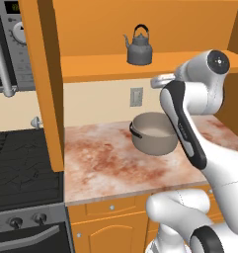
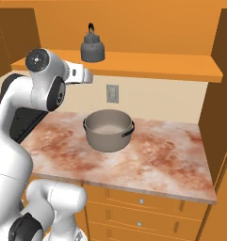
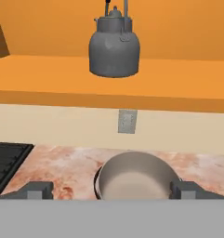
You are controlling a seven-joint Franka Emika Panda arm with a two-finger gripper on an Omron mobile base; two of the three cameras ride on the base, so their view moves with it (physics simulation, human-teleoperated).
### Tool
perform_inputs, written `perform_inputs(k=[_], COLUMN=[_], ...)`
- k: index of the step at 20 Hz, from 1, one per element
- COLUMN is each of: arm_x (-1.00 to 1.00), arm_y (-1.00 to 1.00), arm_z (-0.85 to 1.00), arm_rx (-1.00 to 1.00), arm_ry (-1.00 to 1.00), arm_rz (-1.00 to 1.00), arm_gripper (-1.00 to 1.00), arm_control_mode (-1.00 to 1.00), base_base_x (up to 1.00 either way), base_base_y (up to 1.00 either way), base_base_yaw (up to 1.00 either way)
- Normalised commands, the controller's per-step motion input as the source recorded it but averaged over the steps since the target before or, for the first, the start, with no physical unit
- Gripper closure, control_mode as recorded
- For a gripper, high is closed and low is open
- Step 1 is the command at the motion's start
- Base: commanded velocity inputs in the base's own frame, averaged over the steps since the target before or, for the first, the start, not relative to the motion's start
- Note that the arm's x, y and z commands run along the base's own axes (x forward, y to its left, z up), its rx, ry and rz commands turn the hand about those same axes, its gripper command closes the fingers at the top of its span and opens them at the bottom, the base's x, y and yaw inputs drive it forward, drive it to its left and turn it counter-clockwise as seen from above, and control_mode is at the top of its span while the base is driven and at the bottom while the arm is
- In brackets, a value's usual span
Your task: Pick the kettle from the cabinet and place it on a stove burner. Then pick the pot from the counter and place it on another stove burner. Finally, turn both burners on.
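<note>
1. Claw: jaws spread wide in the hand view, nothing between them, touching nothing. The two dark fingertips sit far apart at the bottom of that view.
2. Claw is raised above the counter, just under shelf level, facing the back wall.
3. Kettle: upright on the orange cabinet shelf board, loop handle up. In the left base view the spout points left. In the hand view it sits high and slightly left of center, well apart from the claw.
4. Pot: upright on the marbled counter, toward the back wall, almost directly below the kettle. Nothing inside it that I can see. One dark side handle faces the stove side in the left base view; the other shows on the opposite side in the right base view.
5. Stove burners: black grates left of the counter in the left base view, past the tall orange side panel. Nothing on the part of the grates in view. Row of dark knobs along the steel front.
6. Wall outlet on the cream wall between shelf and pot.
7. Microwave above the stove, top left of the left base view.
</note>
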Motion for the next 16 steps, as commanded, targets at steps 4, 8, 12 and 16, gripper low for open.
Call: perform_inputs(k=[4, 8, 12, 16], arm_x=[0.04, 0.06, 0.09, 0.06], arm_y=[0.00, 0.00, 0.00, 0.00], arm_z=[0.34, 0.36, 0.32, 0.33], arm_rx=[0.00, 0.00, 0.00, 0.00], arm_ry=[-0.15, -0.14, -0.14, -0.15], arm_rz=[0.00, 0.00, 0.00, 0.00], arm_gripper=[-1.00, -1.00, -1.00, -1.00], arm_control_mode=[-1.00, -1.00, -1.00, -1.00], base_base_x=[0.00, 0.00, 0.00, 0.00], base_base_y=[0.00, 0.00, 0.00, 0.00], base_base_yaw=[0.00, 0.00, 0.00, 0.00])
